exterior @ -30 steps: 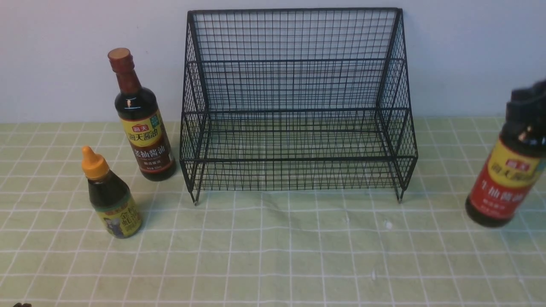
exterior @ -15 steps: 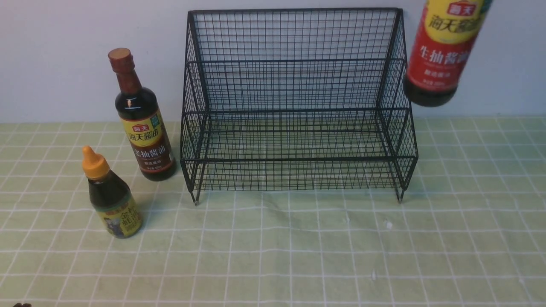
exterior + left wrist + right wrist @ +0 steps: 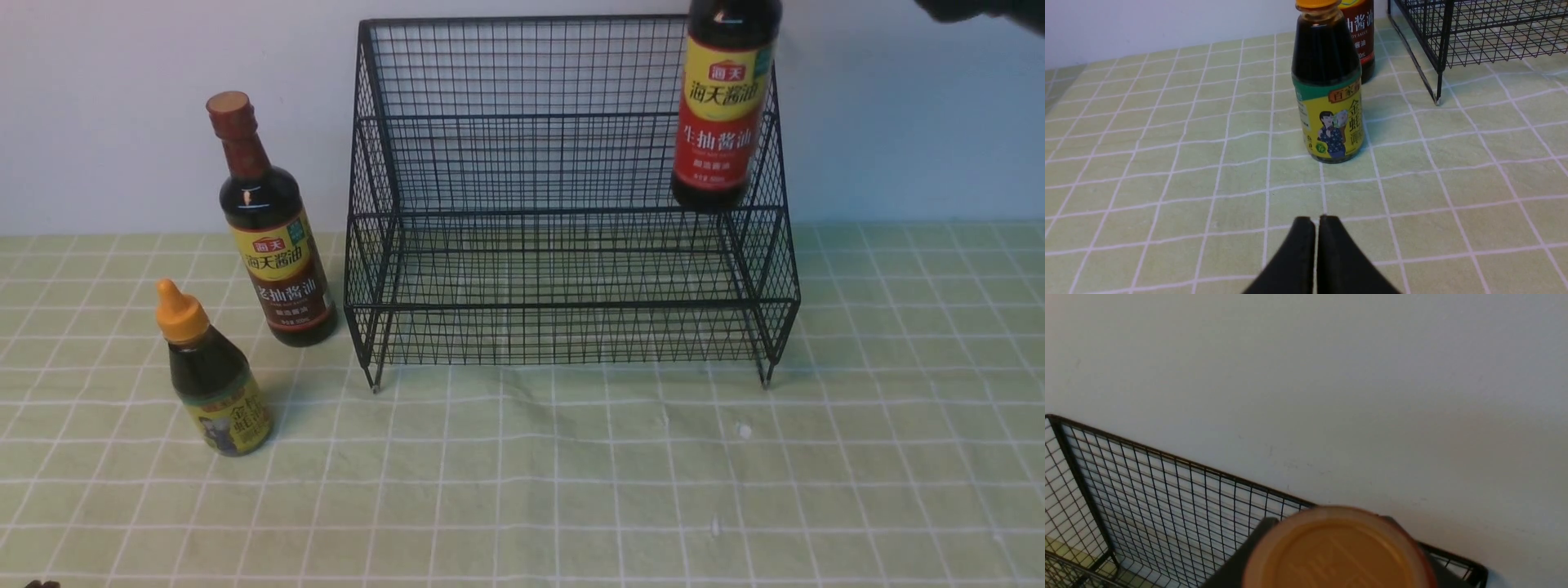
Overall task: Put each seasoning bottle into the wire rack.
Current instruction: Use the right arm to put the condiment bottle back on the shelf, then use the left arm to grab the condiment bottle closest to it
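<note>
Green checked tabletop (image 3: 522, 490) carried the wire rack (image 3: 563, 212). Right pincer (image 3: 1331, 555) gripped the red-label soy sauce bottle (image 3: 718, 122) by its cap, aloft at the rack's right end. Brown-label bottle (image 3: 277, 253) and short orange-capped bottle (image 3: 216, 384) stood left of it. Left pincer (image 3: 1316, 222) was clenched, empty.

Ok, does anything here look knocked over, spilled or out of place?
Nothing spilled or toppled. Only the red-label soy sauce bottle hangs in the air at the wire rack's right end. The brown-label bottle and short orange-capped bottle stand upright on the tablecloth.
</note>
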Available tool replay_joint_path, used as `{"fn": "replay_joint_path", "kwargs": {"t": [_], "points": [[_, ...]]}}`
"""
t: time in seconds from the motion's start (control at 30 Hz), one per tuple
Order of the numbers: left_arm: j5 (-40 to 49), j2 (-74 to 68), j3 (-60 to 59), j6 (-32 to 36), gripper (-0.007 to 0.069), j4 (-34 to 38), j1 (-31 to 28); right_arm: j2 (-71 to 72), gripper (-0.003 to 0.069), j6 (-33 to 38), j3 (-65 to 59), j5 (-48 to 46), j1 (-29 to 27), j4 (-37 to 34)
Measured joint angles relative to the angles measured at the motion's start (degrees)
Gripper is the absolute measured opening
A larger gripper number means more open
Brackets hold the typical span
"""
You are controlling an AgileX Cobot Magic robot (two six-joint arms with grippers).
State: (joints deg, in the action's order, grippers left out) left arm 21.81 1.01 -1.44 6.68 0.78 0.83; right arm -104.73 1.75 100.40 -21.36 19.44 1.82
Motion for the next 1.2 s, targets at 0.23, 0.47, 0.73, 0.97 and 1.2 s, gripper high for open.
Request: {"fn": "replay_joint_path", "kwargs": {"t": [0.23, 0.47, 0.73, 0.97, 1.2], "points": [[0.0, 0.0, 0.0, 0.0, -0.0007, 0.0, 0.0, -3.81, 0.0269, -3.37, 0.04, -3.18, 0.0, -0.06], [0.0, 0.0, 0.0, 0.0, -0.0007, 0.0, 0.0, -5.92, 0.0273, -5.27, 0.15, -9.28, 0.0, -0.3], [0.0, 0.0, 0.0, 0.0, -0.0007, 0.0, 0.0, -4.13, 0.0405, -5.35, 1.46, -11.83, 0.06, -0.61], [0.0, 0.0, 0.0, 0.0, -0.0007, 0.0, 0.0, 6.31, 0.0426, -5.4, 1.46, -21.57, 0.06, -0.71], [0.0, 0.0, 0.0, 0.0, -0.0007, 0.0, 0.0, 26.32, 0.022, -5.4, 1.63, -38.94, 0.08, 0.67]]}}
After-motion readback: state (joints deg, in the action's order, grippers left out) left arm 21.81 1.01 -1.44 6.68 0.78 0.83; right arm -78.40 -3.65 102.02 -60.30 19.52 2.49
